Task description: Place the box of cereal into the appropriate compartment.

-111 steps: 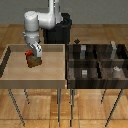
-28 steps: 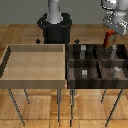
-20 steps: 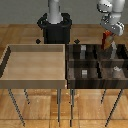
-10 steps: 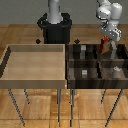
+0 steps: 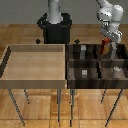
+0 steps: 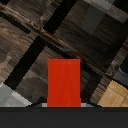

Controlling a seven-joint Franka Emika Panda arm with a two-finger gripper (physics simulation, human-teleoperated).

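Observation:
My gripper (image 5: 107,44) hangs over the dark brown four-cell bin (image 5: 98,63), above its back cell on the exterior view's right. It is shut on the box of cereal (image 5: 104,48), a small red and brown box held just above the bin's rim. In the wrist view the box of cereal (image 6: 64,82) shows as a red rectangle over the dark wooden dividers (image 6: 47,37). A pale grey upright block (image 5: 83,50) stands in the back cell on the exterior view's left; I take the one on the right for the compartment (image 5: 91,54). The fingertips themselves are hidden behind the box.
Small grey blocks sit in the two front cells (image 5: 84,73) (image 5: 116,70). A large light wooden tray (image 5: 35,80) stands on the exterior view's left of the bin. The robot's black base (image 5: 55,30) is behind both.
The gripper carried the box from the light tray across to the bin. Over the last second it has come down a little towards the back right cell.

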